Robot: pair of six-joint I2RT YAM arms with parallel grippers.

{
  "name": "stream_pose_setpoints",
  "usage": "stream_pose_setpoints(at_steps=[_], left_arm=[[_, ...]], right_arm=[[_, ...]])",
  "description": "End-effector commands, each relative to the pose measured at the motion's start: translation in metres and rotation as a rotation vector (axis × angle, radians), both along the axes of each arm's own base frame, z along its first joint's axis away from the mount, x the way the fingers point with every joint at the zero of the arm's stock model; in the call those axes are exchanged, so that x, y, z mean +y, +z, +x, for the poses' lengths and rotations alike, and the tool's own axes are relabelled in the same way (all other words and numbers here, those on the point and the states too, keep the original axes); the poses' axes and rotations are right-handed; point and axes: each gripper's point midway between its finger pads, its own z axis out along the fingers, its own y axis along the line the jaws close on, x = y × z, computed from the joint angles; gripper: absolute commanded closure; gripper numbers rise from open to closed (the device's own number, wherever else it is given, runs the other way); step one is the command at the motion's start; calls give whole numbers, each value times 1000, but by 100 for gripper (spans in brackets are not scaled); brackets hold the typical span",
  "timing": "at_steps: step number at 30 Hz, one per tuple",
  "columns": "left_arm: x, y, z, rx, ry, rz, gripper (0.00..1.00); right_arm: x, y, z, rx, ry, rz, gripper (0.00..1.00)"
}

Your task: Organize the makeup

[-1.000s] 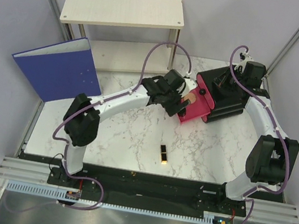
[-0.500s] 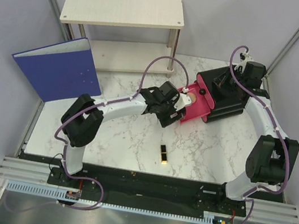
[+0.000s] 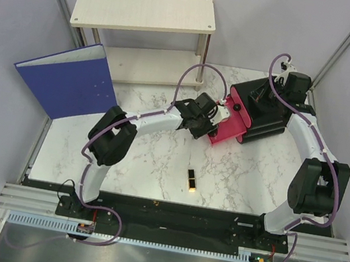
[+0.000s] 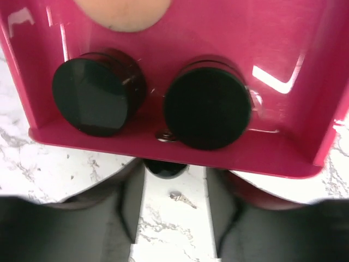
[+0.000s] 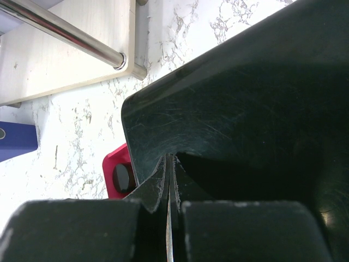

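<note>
Since a second ago, my left gripper (image 4: 174,180) has dropped from above the pink drawer (image 4: 65,139) to its front, and its jaws have narrowed from wide to roughly half open. They now stand on either side of the drawer's small black knob (image 4: 165,168). The left finger is right against the knob and the right finger is a little apart from it. Nothing is held.

Just behind the front wall, inside the drawer, a black jar (image 4: 92,95) stands on the left, with a second black jar (image 4: 207,109) near it on the right. The peach puff (image 4: 122,13) lies at the back of the drawer.

The drawer sticks out of the black organizer box (image 5: 245,109), where my right gripper (image 5: 169,180) rests against the top edge with its fingers pressed together.

Well apart from all this, the black-and-gold lipstick (image 3: 190,181) lies alone on the marble table (image 3: 150,160), between my two arms.
</note>
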Motion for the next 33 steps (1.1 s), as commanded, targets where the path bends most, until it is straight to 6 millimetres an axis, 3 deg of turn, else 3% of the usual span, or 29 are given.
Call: stream_pose_setpoints(at_steps=[1,6,12,20,30,33], left_arm=[[-11,18,27,-69,83,-49,55],[-18,31,34,-76,117,-84,80],[-28,58,29,-75,78,-152,98],[-51,96,32,-80,82,-305,98],[-93,113,47,-23,130,-487,98],[-106,108,51,8,128,-520,98]], right_arm=[[-18,-155,-138,729,-12,-119,100],[-17,-155,-138,730,-11,-118,100],[-17,-157,-140,733,-9,-117,100],[-16,-156,-140,732,-9,-112,100],[-15,-159,-143,735,1,-109,100],[-15,-158,-143,733,1,-109,100]])
